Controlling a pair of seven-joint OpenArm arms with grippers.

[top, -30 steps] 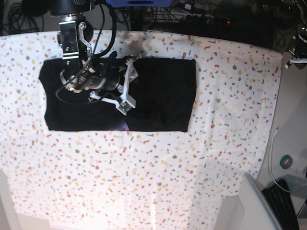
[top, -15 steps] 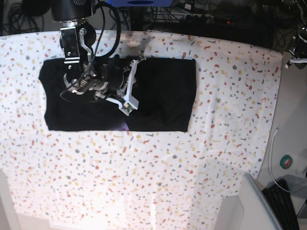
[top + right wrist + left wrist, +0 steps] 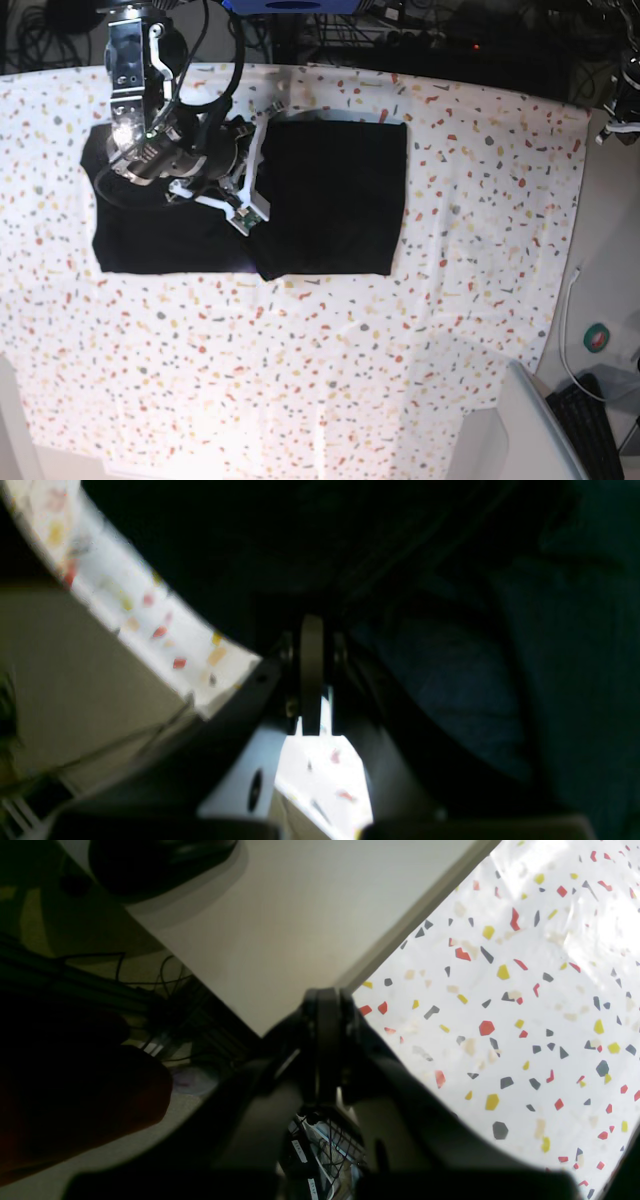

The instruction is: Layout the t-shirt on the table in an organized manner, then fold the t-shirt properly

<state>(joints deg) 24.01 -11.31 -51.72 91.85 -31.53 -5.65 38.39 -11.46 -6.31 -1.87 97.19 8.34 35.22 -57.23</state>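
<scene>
- Right gripper [image 3: 262, 178], black-fingered with a white frame, is seen low over the middle of the plain black short-sleeved cotton t-shirt [image 3: 330, 200]; its jaws are pressed together, and dark cloth crowds around the tips in the right wrist view, so a pinch on a fold of the shirt is judged likely, though the cloth between the pads cannot be made out.
- Spread as a wide rectangle, the shirt lies at the far side of the white, terrazzo-flecked table [image 3: 330, 380], its long axis running side to side in the base view.
- From the tool, most of the uncovered fabric lies toward that view's right; the part under the arm lies to its left.
- A small lifted bulge is noted on the near hem, just below the gripper.
- Left gripper [image 3: 325, 1040] is pressed shut and empty at the table's edge, well apart from the shirt.
- So the right arm is clearly the nearer one, and a fold across the long axis is judged to fall to it.
</scene>
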